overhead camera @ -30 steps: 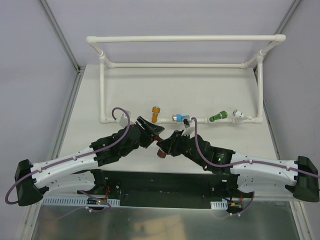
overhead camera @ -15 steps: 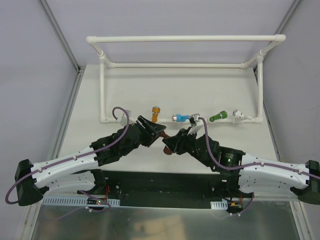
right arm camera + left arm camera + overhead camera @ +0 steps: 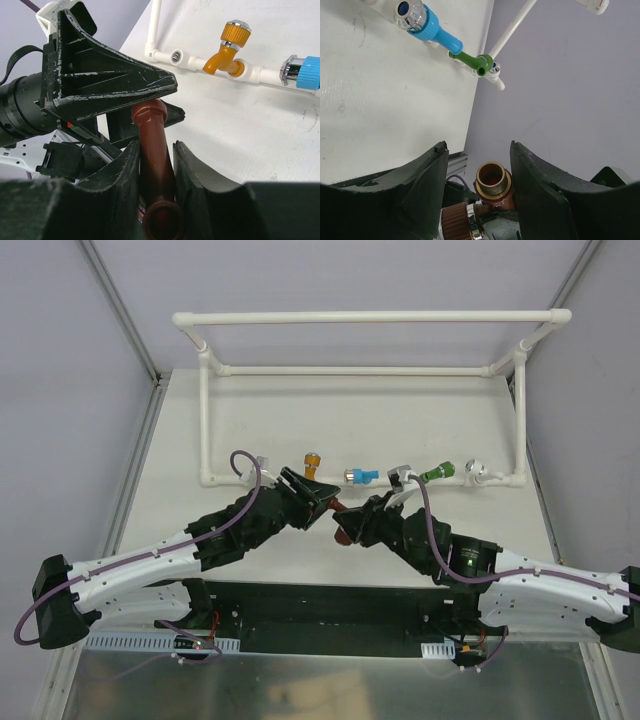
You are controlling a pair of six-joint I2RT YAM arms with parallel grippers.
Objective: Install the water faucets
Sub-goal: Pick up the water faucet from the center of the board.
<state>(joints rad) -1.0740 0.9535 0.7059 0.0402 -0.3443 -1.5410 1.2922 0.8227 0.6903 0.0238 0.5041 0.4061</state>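
White table (image 3: 400,430) against grey walls, carrying one white pipe frame (image 3: 370,316). Of five faucets, four sit in a row on the frame's near pipe: orange faucet (image 3: 312,463), blue faucet (image 3: 361,476), green faucet (image 3: 436,473), white faucet. The brown faucet (image 3: 154,150) is above the table, clamped in the right gripper (image 3: 156,145). Its long axis runs along the fingers, threaded end toward the left gripper (image 3: 479,147), whose jaws stand half apart either side, gripping nothing.

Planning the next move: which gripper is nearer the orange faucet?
Left. The left gripper sits just in front of the orange faucet; the right gripper is farther right, holding the brown faucet.
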